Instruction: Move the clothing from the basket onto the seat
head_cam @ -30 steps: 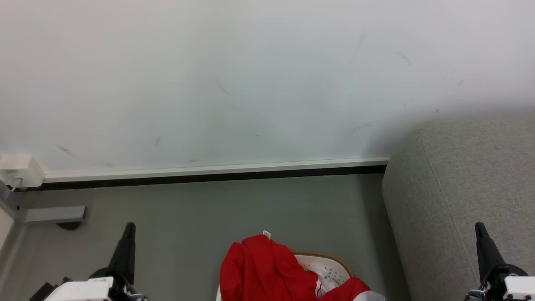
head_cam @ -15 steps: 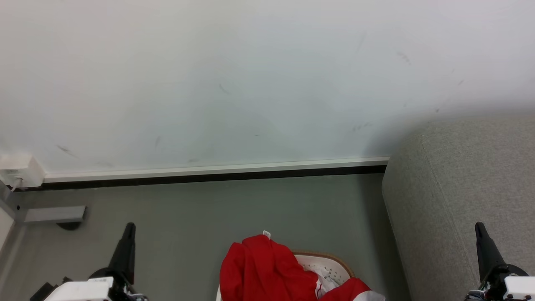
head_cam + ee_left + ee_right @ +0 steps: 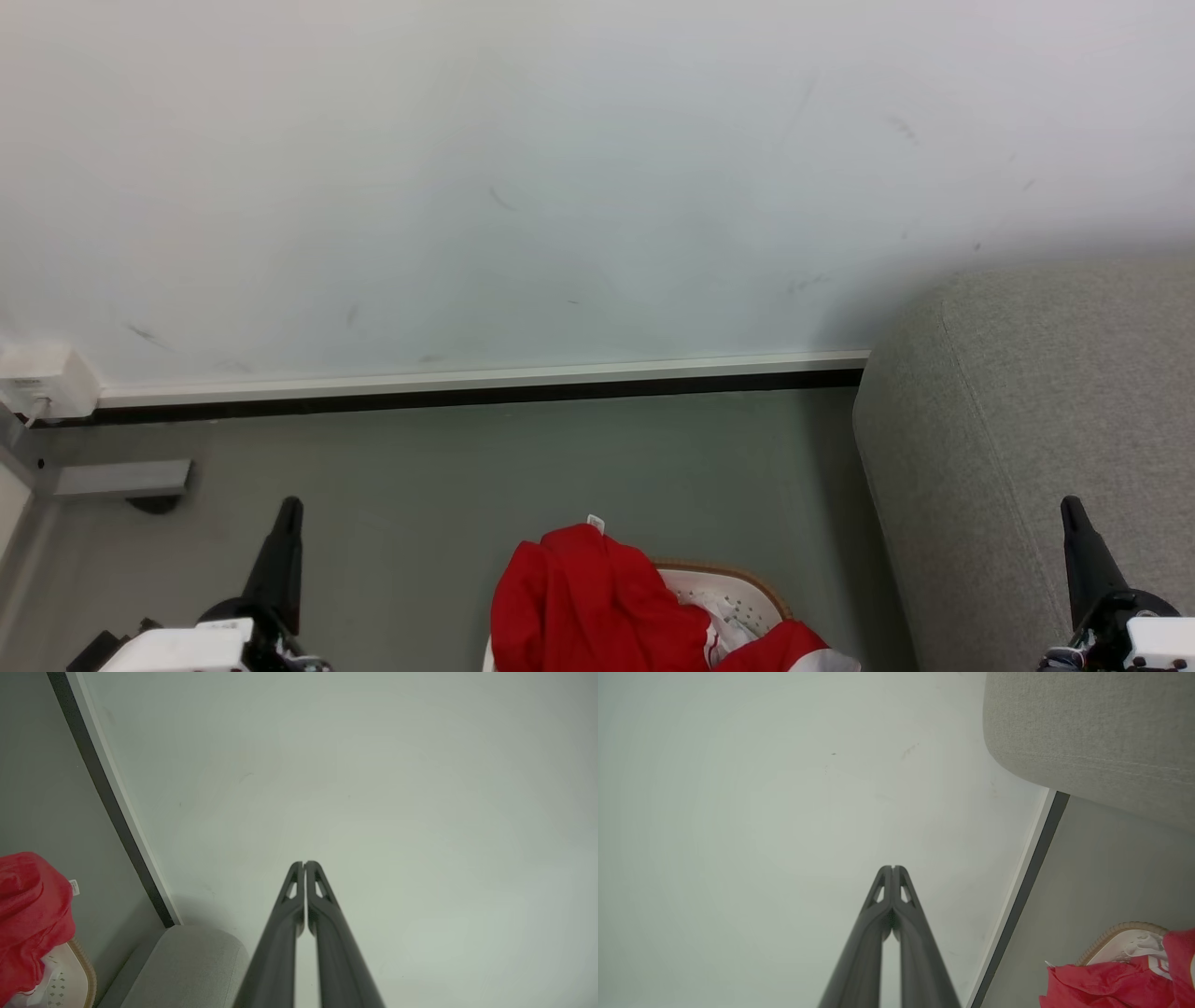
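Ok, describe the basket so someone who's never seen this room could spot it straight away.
Start at the big grey sofa on the right; the basket sits on the floor just left of it. White, perforated, tan-rimmed, heaped with red clothing.

Head camera looks downward; both wrist cameras face the same wall (image 3: pixel 420 788).

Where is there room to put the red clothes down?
The sofa on the right is bare. The floor between the basket and the wall is bare too. The basket itself is crowded, heaped with clothing.
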